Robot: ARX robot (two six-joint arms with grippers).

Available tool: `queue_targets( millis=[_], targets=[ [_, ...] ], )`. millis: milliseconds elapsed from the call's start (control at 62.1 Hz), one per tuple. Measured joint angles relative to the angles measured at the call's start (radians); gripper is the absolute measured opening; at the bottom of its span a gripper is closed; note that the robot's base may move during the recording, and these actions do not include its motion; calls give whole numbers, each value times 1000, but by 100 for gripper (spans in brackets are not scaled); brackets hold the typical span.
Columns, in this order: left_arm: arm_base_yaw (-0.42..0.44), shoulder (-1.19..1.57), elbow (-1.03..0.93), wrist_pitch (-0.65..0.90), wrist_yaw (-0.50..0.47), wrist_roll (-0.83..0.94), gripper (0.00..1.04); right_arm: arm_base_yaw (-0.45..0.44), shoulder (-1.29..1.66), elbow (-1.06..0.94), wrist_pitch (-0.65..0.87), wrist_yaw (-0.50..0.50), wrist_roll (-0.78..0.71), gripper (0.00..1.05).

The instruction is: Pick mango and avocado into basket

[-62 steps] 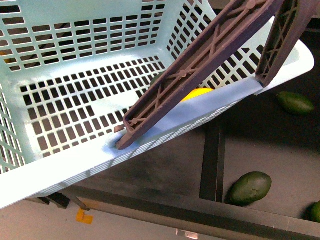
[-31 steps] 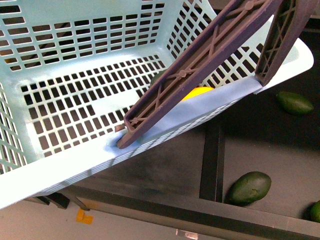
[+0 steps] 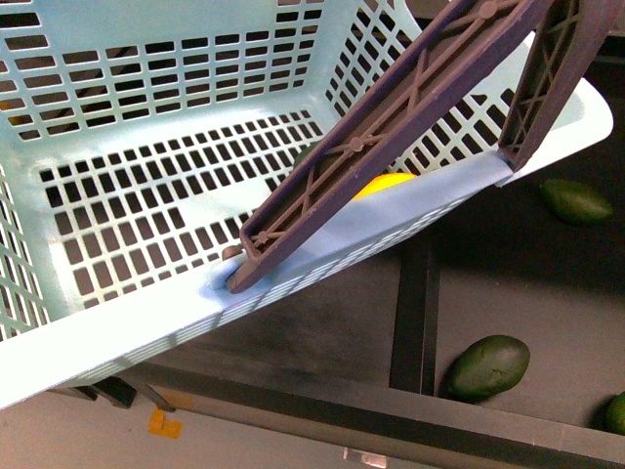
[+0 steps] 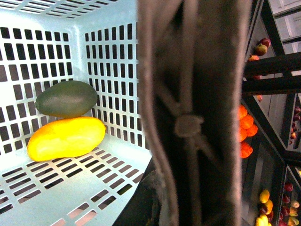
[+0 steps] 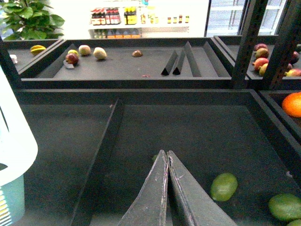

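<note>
The light turquoise basket [image 3: 146, 322] fills the front view, tilted, its brown-purple handle [image 3: 381, 147] raised across it. A bit of the yellow mango [image 3: 386, 183] shows behind the handle. In the left wrist view the mango [image 4: 66, 138] lies on the basket [image 4: 56, 197] floor with the dark green avocado [image 4: 67, 98] touching it against the lattice wall. My left gripper is shut on the basket's handle [image 4: 193, 117], which hides its fingers. My right gripper [image 5: 166, 155] is shut and empty, over a dark shelf bin.
Other avocados [image 3: 488, 366] [image 3: 578, 200] lie in dark shelf bins right of the basket, split by a black divider [image 3: 412, 313]. The right wrist view shows green fruits [image 5: 224, 186], an orange [image 5: 293, 103] and further bins. Oranges [image 4: 245, 129] sit on racks.
</note>
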Motion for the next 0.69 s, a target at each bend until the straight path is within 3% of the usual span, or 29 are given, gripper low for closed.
queue_targets(
  millis=[161,693],
  targets=[
    [0,0,0,0,-1,0,4,0,-49,-29,-2,-2,0,2],
    [0,0,0,0,0,0,4,0,-295,-29,-237,-2,0,2]
  ],
)
